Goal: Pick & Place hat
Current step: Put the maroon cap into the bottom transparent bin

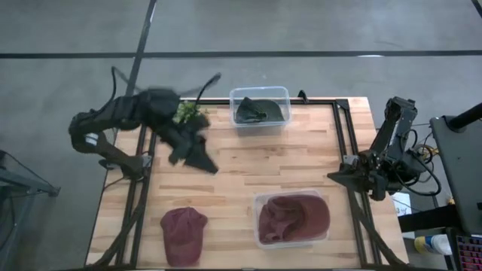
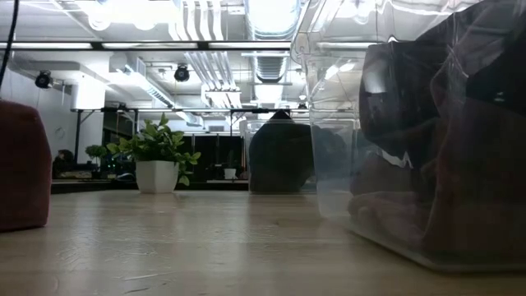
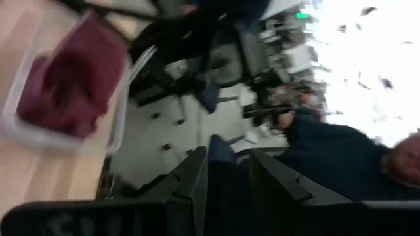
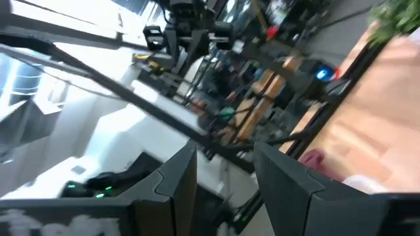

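Your left tool is blurred, part open and empty above the desk; right tool apart, empty. Maroon hat lies loose near the front edge.

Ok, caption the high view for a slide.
Left hand is empty above the table; maroon hat waits loose.
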Controlling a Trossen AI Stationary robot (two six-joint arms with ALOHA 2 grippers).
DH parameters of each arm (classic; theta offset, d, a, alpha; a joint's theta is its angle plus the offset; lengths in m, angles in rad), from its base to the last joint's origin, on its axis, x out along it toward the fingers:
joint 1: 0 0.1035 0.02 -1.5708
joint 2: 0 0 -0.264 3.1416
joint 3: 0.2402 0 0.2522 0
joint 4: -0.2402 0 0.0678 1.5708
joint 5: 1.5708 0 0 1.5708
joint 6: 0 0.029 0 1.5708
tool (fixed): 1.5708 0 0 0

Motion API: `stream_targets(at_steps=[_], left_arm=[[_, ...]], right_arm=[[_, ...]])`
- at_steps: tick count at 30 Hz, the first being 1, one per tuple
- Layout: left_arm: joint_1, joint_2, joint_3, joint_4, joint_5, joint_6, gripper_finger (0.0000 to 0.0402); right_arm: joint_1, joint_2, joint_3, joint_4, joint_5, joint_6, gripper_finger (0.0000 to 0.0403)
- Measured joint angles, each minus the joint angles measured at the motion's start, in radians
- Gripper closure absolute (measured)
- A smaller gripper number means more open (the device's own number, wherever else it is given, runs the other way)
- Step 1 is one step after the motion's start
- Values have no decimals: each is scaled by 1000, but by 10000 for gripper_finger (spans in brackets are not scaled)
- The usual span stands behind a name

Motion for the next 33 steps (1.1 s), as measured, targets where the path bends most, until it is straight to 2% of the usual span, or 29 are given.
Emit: stream_targets(at_steps=[3,7,10,17,23,28,33], left_arm=[[-131,-15,0,-91,-169,-62,296],[-305,-10,-8,-172,-420,-224,296],[-418,13,-23,-178,-502,-362,296],[-626,80,-90,-177,-557,-684,296],[-724,172,-140,-175,-539,-798,296],[-770,232,-202,-97,-500,-883,296],[-794,284,-275,-17,-355,-950,296]], right_arm=[[0,0,0,-1,-79,12,257],[0,3,0,-3,-184,1,257],[1,3,0,-3,-210,-2,257],[1,3,0,-4,-223,-3,257],[1,3,0,-5,-226,-26,257],[1,2,0,-5,-227,-48,257],[1,2,0,-3,-227,-48,257]])
